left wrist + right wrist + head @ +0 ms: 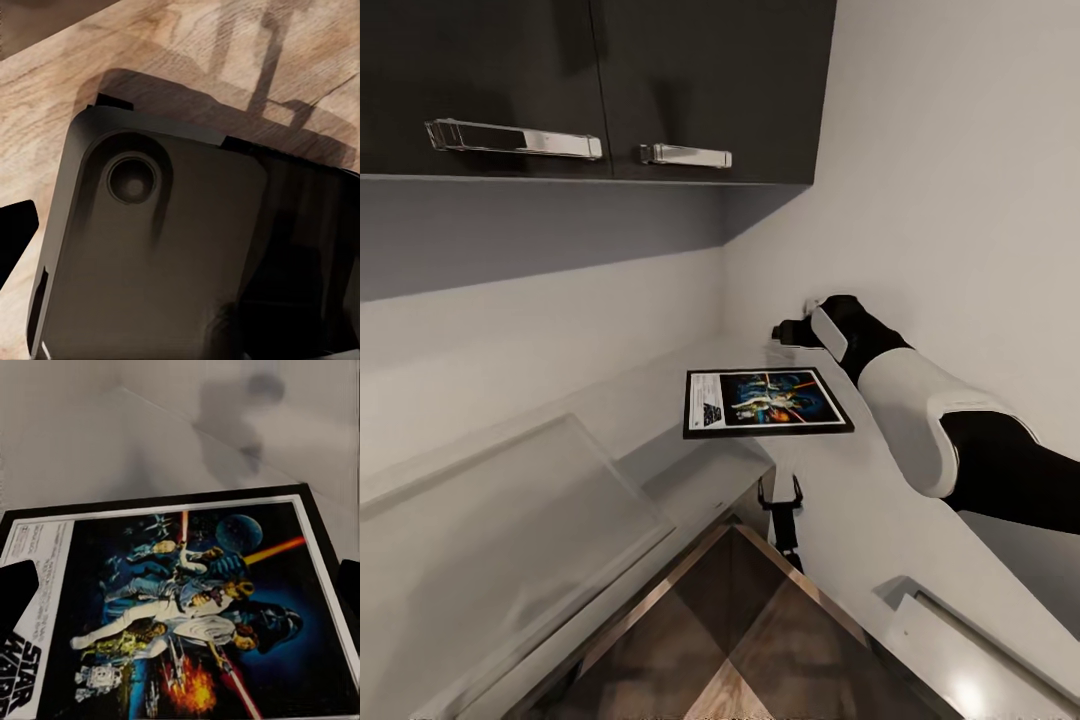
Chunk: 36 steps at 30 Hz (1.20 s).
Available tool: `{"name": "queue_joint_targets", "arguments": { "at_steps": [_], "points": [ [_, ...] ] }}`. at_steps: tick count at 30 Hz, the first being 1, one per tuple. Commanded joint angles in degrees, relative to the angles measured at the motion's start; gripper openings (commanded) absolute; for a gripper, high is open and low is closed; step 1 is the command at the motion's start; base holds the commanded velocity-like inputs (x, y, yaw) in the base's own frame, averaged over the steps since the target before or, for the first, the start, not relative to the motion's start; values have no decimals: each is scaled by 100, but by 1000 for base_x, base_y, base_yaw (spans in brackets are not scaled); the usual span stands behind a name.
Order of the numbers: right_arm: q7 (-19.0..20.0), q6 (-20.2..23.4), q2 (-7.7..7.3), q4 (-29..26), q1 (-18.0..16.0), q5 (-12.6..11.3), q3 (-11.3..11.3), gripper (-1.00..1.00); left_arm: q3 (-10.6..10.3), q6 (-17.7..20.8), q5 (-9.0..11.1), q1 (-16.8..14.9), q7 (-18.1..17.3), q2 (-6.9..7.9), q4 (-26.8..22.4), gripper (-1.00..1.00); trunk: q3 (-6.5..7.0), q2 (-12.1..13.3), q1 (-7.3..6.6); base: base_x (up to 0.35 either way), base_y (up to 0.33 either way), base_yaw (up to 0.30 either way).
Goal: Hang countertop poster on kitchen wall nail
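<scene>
The poster point(768, 401) sits flat on the grey countertop point(690, 480) near the corner wall, right gripper point(180, 585) at its edge with fingers spread either side of it, can't tell if the left gripper point(780, 497) is clamped.

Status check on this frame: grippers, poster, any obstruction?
Right gripper above poster, state unclear. Left gripper open, low over floor. Poster flat on countertop. Nothing on it.

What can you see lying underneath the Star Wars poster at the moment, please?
The poster appears to lie flat on the light grey kitchen countertop, near the wall corner. Bare worktop shows around its frame in the right wrist view; whatever sits directly beneath it is covered.
</scene>
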Motion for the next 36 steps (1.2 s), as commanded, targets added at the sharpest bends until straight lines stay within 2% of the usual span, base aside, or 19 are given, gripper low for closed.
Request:
{"name": "queue_joint_targets", "arguments": {
  "at_steps": [1,8,12,16,21,36],
  "points": [
    [-52,22,3,-26,-2,-61,-7,100,33,6,-3,2,-31,-2,-7,100,-15,-3,0,0,0,0],
    [-100,120,4,-51,-71,-54,-6,100,33,5,-6,2,-31,-3,-7,100,-80,-3,0,0,0,0],
    [-416,429,10,-53,-280,-66,-11,100,32,6,-6,2,-31,-3,-7,100,-118,-3,0,0,0,0],
    [-711,637,17,-45,-565,-261,-12,100,28,6,-6,2,-31,-3,-7,100,-155,-3,0,0,0,0],
    [-804,706,19,-15,-757,-478,-13,100,20,16,-6,2,-31,-3,-7,100,-203,-3,0,0,0,0],
    [-828,716,22,-5,-818,-545,-7,100,24,7,-6,2,-31,-3,-7,100,-344,-3,0,0,0,0]
  ]
}}
